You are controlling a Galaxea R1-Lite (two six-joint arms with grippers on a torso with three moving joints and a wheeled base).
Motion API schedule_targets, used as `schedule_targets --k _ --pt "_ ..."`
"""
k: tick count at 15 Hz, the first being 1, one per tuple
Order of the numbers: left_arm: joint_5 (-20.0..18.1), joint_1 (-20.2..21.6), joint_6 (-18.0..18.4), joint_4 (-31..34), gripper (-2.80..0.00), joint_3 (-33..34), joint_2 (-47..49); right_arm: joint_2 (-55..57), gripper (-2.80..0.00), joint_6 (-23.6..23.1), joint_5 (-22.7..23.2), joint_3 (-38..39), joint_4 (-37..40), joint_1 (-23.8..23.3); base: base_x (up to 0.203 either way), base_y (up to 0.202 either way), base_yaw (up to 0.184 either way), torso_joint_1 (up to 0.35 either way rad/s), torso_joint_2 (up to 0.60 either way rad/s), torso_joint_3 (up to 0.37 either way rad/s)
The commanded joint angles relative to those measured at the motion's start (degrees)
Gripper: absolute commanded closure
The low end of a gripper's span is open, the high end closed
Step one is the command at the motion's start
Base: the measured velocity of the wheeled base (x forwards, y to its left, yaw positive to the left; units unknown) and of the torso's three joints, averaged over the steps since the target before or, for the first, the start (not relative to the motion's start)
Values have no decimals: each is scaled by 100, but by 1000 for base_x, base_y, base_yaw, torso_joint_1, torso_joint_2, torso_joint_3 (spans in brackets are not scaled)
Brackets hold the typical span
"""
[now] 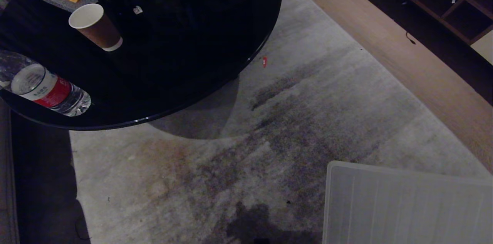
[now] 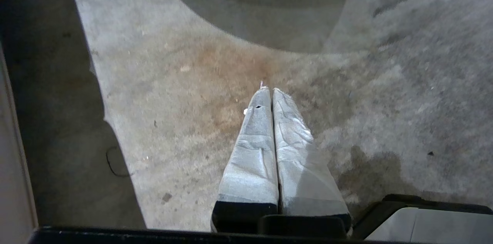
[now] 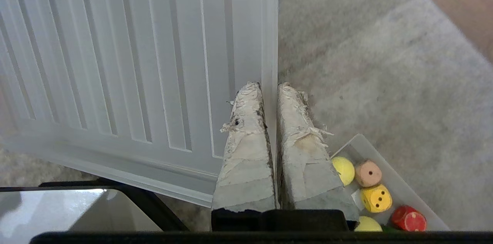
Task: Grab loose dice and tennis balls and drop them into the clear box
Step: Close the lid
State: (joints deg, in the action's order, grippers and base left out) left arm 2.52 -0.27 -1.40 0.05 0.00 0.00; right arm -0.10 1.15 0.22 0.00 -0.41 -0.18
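In the right wrist view the clear box (image 3: 396,180) lies on the carpet beside my right arm. It holds two tennis balls (image 3: 343,169) (image 3: 368,224), a beige die (image 3: 368,173), a yellow die (image 3: 376,198) and a red rounded piece (image 3: 409,218). My right gripper (image 3: 268,84) is shut and empty, hanging over the edge of the ribbed clear lid (image 3: 115,63). Over bare stained carpet, my left gripper (image 2: 271,90) is also shut and holds nothing. The head view shows neither arm, no loose dice and no loose balls.
A round black table (image 1: 173,63) fills the upper left, carrying paper cups (image 1: 94,24), a lying water bottle (image 1: 46,88) and a Pepsi bottle. The ribbed lid (image 1: 404,205) lies at the lower right. Wood floor (image 1: 404,51) borders the carpet on the right.
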Motion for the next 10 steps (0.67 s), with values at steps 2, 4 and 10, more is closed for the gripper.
schedule_targets --k 2,4,10 --pt "3 0 8 -5 0 9 9 10 0 0 4 0 -2 1 0 0 0 0 -2 202" --pt "3 0 8 -5 0 9 9 10 0 0 4 3 -2 1 0 0 0 5 -2 200" --pt "3 0 17 -5 0 9 9 10 0 0 4 2 -2 1 0 0 0 0 1 200"
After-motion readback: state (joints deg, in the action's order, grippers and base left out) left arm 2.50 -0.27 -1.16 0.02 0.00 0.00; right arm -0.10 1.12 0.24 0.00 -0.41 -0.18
